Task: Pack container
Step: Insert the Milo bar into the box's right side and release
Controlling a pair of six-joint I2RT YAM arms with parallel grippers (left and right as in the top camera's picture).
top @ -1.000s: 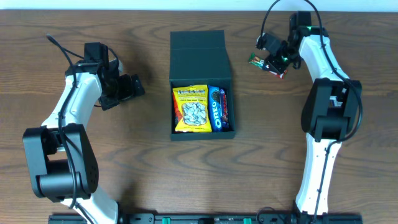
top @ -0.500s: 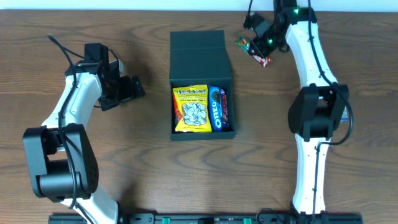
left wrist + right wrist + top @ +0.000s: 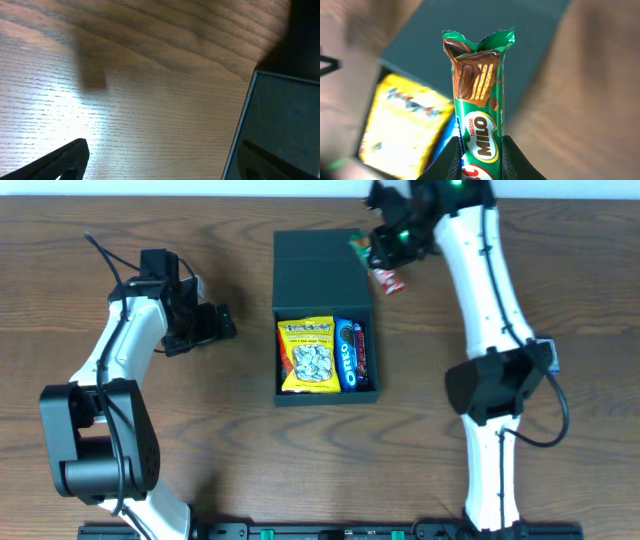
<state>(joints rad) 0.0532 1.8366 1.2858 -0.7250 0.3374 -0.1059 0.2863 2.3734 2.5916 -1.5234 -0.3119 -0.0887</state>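
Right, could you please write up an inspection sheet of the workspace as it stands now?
Surface: wooden table, brown grain, no spills seen.
Job's things: container open, lid flap folded back; inside, side by side, are a yellow snack packet, an Oreo pack and a dark packet. Milo bar is held above the lid's right edge.
Clutter: nothing seen.
Grippers: left gripper open and empty, left of the container; right gripper shut on the Milo bar.
Cables: black cable along the left arm; a second cable loops beside the right arm.
Surroundings: dark rail along the near table edge.
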